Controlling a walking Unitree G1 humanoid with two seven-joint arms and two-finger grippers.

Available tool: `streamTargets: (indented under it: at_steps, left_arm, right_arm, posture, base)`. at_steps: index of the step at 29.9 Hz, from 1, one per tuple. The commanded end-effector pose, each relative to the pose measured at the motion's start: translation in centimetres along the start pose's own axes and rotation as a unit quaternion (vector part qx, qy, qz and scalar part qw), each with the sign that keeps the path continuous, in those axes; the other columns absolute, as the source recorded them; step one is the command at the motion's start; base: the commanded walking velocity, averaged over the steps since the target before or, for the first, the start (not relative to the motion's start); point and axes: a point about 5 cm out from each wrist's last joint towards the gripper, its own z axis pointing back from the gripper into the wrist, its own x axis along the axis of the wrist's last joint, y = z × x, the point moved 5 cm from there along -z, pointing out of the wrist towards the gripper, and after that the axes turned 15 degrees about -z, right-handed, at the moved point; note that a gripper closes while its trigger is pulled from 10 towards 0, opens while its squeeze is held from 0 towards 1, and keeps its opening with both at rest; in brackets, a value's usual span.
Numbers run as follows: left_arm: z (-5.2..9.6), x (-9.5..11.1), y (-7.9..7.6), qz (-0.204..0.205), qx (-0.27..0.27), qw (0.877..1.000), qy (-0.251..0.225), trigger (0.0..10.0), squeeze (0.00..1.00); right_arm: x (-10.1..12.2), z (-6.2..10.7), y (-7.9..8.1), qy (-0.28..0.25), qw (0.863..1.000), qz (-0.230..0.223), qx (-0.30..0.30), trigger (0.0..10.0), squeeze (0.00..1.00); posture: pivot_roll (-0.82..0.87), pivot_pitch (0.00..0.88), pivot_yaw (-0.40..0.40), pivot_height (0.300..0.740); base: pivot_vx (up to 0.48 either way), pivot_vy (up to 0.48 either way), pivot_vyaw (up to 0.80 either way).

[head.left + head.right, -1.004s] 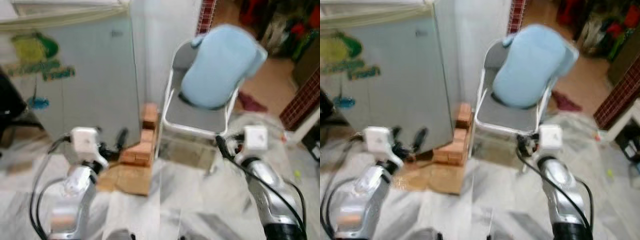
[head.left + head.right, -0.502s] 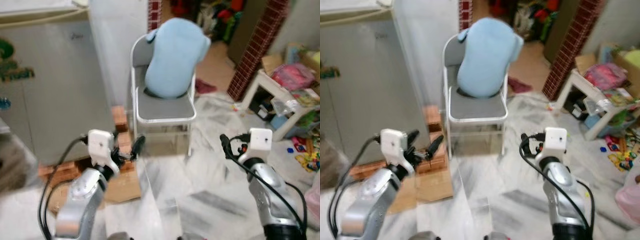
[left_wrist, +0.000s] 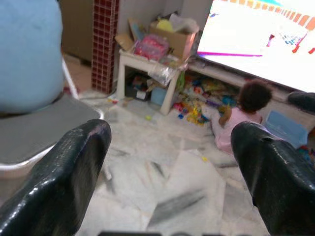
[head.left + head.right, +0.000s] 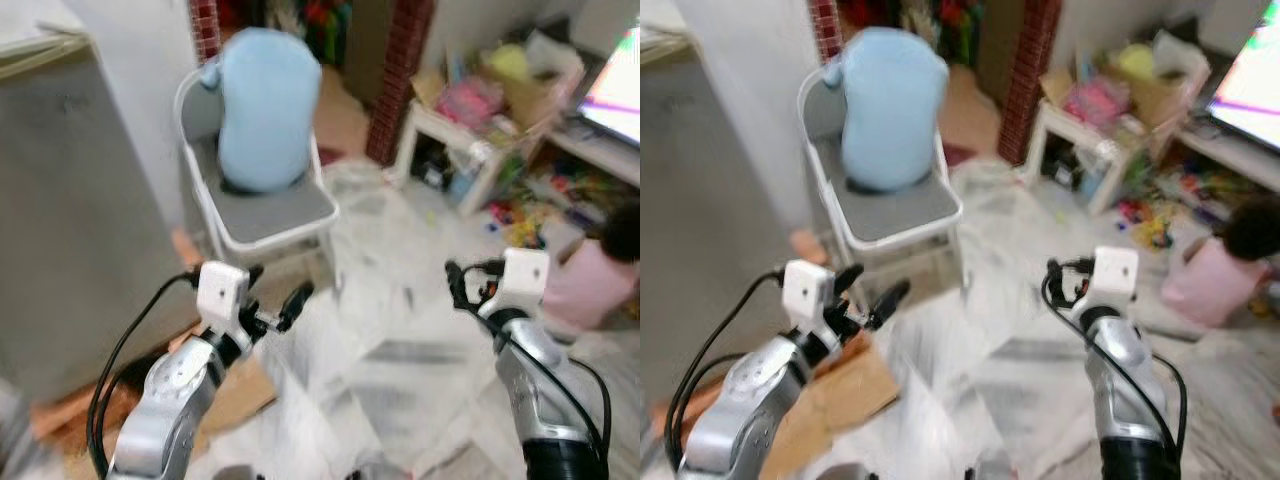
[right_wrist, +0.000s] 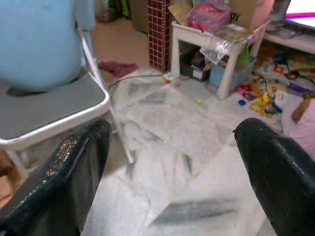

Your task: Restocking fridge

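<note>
- The fridge (image 4: 60, 200) stood at the left edge of the left eye view, a grey slab running from the upper left down to the middle; its door looked closed, and nothing of its inside could be seen.
- Cardboard (image 4: 830, 390) lay on the floor at the lower left, near the fridge's foot.
- The left end effector (image 4: 270, 308) hung in the lower left of the frame over the marble floor (image 4: 400, 300), its two fingers spread apart and holding nothing.
- A grey folding chair (image 4: 270, 215) sat in the upper middle, just right of the fridge, with a pale blue cushion (image 4: 262, 105) propped on its seat.
- No food, bottle or box for stocking could be made out near either arm, so what remained to go into the fridge could not be judged.
- The right end effector (image 5: 167, 147) was in the lower right of the frame, its fingers wide apart and empty.
- A small white counter (image 4: 470, 150) heaped with clutter stood at the upper right, with toys scattered on the floor beside it.
- A person (image 4: 600, 275) in pink sat on the floor at the right edge, below a bright screen (image 3: 266, 39).
- Judged from this, with both arms empty and the view blurred, the scene would fit either going to fetch goods or stocking already finished.
</note>
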Motion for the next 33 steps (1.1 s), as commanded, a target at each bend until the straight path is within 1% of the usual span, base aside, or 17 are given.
streamTargets:
  at_steps: [1, 7, 10, 15, 19, 23, 25, 33]
  left_arm:
    - [-0.1, 0.5, 0.1, -0.002, 0.000, 1.000, -0.009, 10.0, 0.00]
    - [-0.4, 1.0, -1.0, -0.030, -0.023, 0.999, -0.016, 10.0, 0.00]
    - [-0.3, 1.4, -0.9, -0.029, -0.025, 0.999, -0.021, 10.0, 0.00]
    - [-0.1, 1.3, -1.0, -0.027, -0.037, 0.999, -0.020, 10.0, 0.00]
    - [-0.1, 1.3, -1.3, -0.017, -0.047, 0.998, -0.023, 10.0, 0.00]
    - [0.1, 1.1, -2.1, -0.003, -0.074, 0.997, -0.019, 10.0, 0.00]
    - [0.1, 1.0, -2.2, 0.001, -0.078, 0.997, -0.017, 10.0, 0.00]
    - [0.2, 0.6, -2.1, 0.033, -0.076, 0.997, -0.010, 10.0, 0.00]
  right_arm:
    - [0.8, -0.2, 0.0, -0.012, 1.000, 0.002, -0.002, 10.0, 0.00]
    - [1.8, -0.6, 0.5, -0.030, 1.000, -0.002, -0.002, 10.0, 0.00]
    - [2.5, -0.6, 0.4, -0.045, 0.999, -0.001, -0.011, 10.0, 0.00]
    - [2.9, -0.3, -0.1, -0.058, 0.998, 0.004, -0.029, 10.0, 0.00]
    - [3.3, -0.1, -0.5, -0.070, 0.997, 0.009, -0.040, 10.0, 0.00]
    - [3.7, 0.2, -0.7, -0.080, 0.996, 0.023, -0.046, 10.0, 0.00]
    - [3.6, 0.3, -0.8, -0.079, 0.995, 0.024, -0.047, 10.0, 0.00]
    - [3.3, 0.5, -0.7, -0.076, 0.996, 0.030, -0.043, 10.0, 0.00]
  posture:
    - [0.04, 0.000, -0.027, 0.740]
    - [0.03, 0.000, -0.027, 0.740]
    - [0.03, 0.000, -0.025, 0.740]
    - [0.02, 0.000, -0.022, 0.740]
    - [0.01, 0.000, -0.022, 0.740]
    - [0.01, 0.000, -0.024, 0.740]
    - [0.01, 0.000, -0.025, 0.740]
    - [0.00, 0.000, -0.030, 0.740]
  base:
    - [0.424, 0.000, -0.80]
    - [0.437, 0.000, -0.80]
    - [0.436, 0.000, -0.80]
    - [0.436, 0.000, -0.80]
    - [0.424, 0.000, -0.80]
    - [0.366, -0.302, -0.80]
    - [0.285, -0.379, -0.80]
    - [0.000, -0.424, -0.80]
